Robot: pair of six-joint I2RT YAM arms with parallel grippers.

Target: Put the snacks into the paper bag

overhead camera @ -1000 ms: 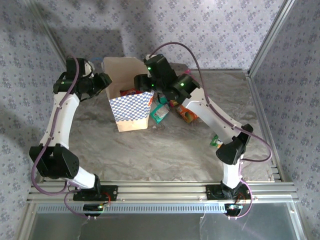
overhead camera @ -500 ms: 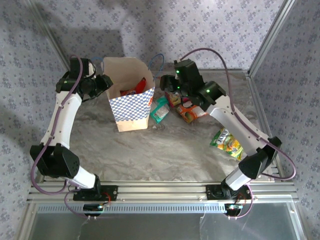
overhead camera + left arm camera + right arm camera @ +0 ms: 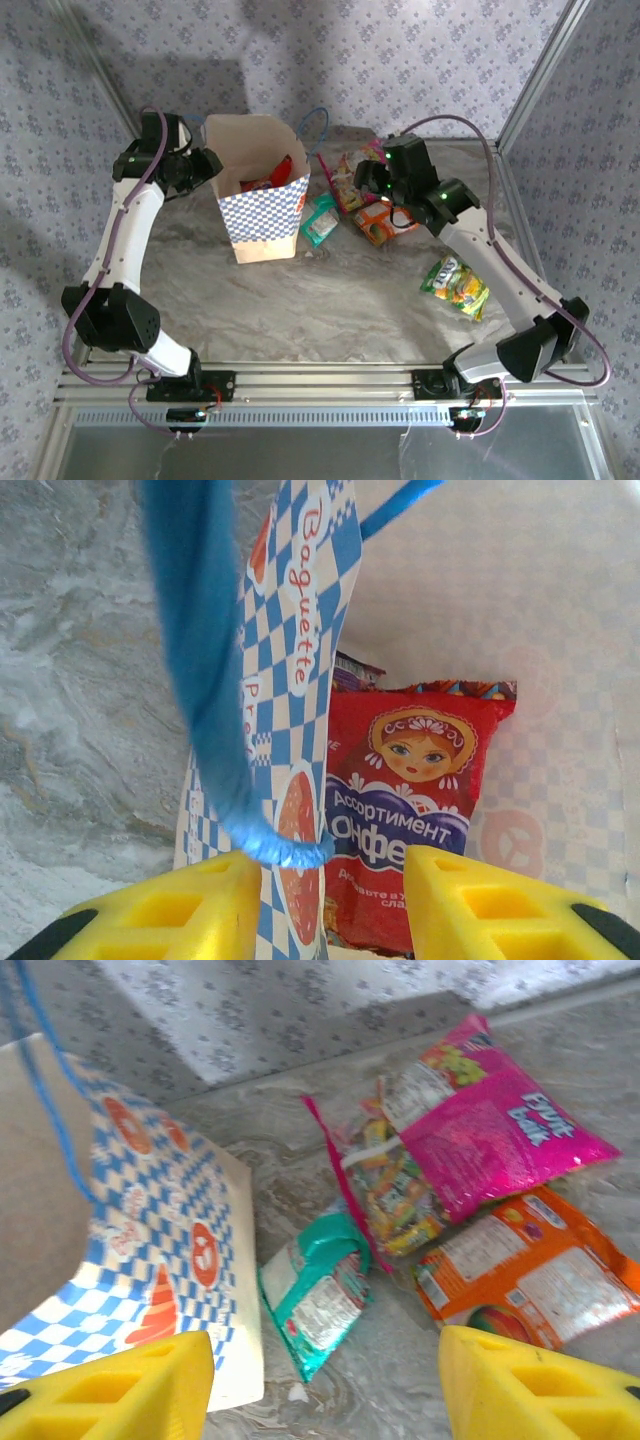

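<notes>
Retreat from the paper bag (image 3: 262, 222) has carried the right gripper (image 3: 325, 1400), jaws spread and empty, rightward over the teal packet (image 3: 315, 1300) and orange packet (image 3: 530, 1280). The left gripper (image 3: 320, 905) straddles the bag's left wall, jaws apart; the red packet (image 3: 410, 780) lies inside, so another pick looks next.

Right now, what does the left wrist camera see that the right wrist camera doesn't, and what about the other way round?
The left wrist camera peeks down into the paper bag and sees a red packet with a doll's face inside it. The right wrist camera looks at snacks lying on the table outside the bag: a partly see-through pink packet of mixed sweets, an orange packet and a teal packet. Both see the bag's blue-checked wall, its blue cord handle and the grey table.
</notes>
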